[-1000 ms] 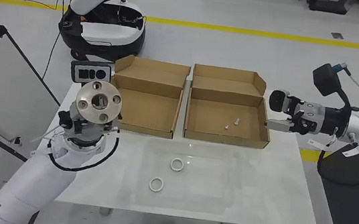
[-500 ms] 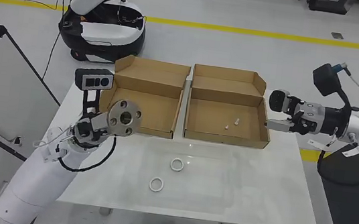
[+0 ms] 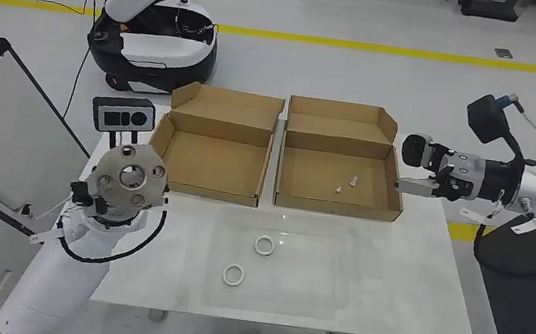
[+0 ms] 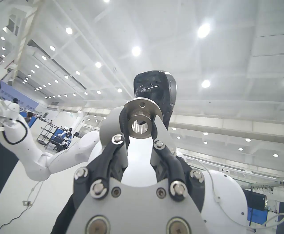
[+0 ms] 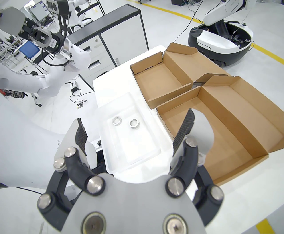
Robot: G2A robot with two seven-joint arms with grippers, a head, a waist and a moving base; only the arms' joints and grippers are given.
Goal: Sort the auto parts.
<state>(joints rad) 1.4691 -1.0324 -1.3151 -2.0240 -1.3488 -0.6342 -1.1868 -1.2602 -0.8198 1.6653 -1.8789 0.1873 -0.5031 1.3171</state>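
At the surface's [image 3: 385, 282] nine o'clock the left pincer [image 4: 139, 130] grips a flanged metal hub [image 4: 142, 103]; at three, the right pincer [image 5: 135, 120] stands open.

White table [image 3: 413, 296]. On it: two open cardboard boxes, side by side. Right box [image 3: 317, 178] just beside right gripper [image 3: 404, 166], left box [image 3: 213, 160] farther off. Clear tray [image 3: 314, 284] beside boxes.
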